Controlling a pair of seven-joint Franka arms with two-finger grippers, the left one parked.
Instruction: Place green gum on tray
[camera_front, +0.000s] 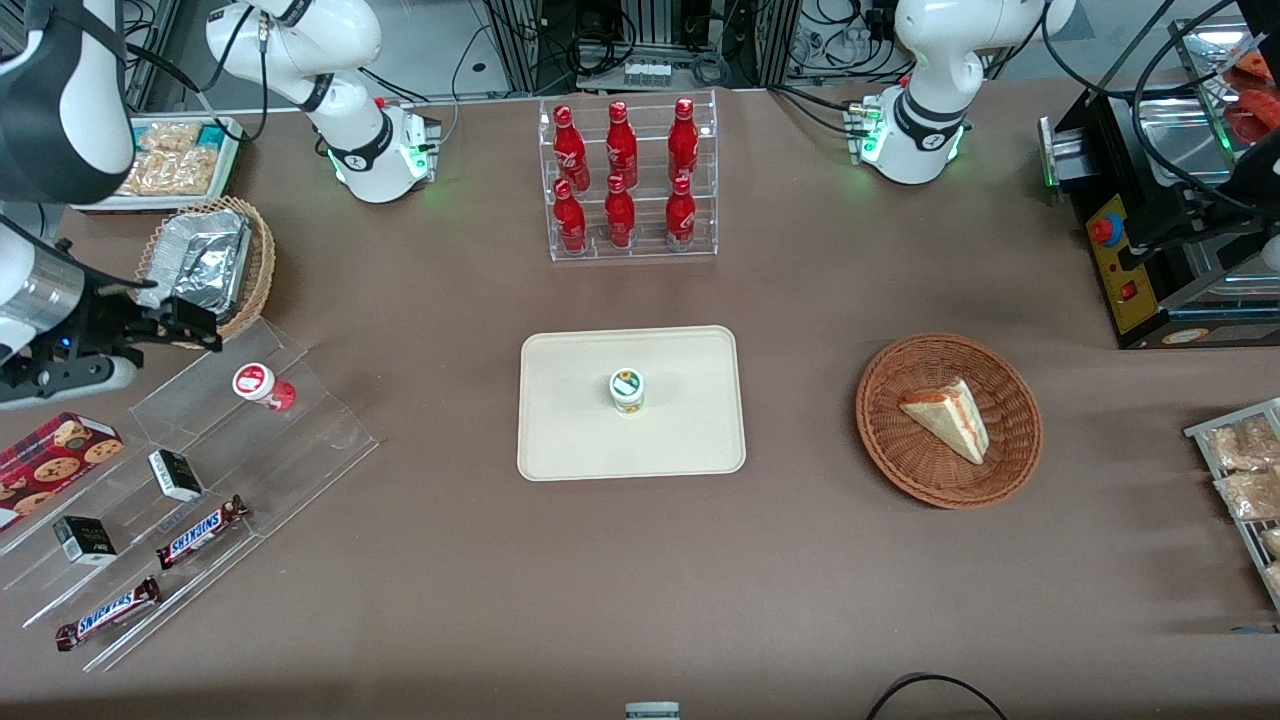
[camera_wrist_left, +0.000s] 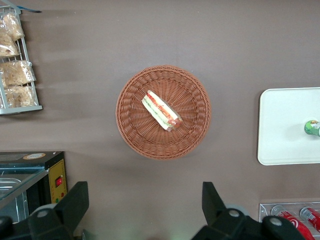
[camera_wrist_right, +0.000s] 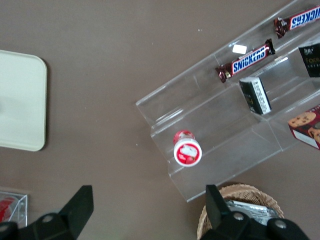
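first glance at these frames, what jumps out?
The cream tray at mid-table, with the green gum standing upright on it. Farther from the front camera, a clear rack of six red bottles; toward the parked arm's end, a wicker basket holding a sandwich wedge. The end effector sits open and empty above the acrylic snack steps, near a red-lidded bottle.
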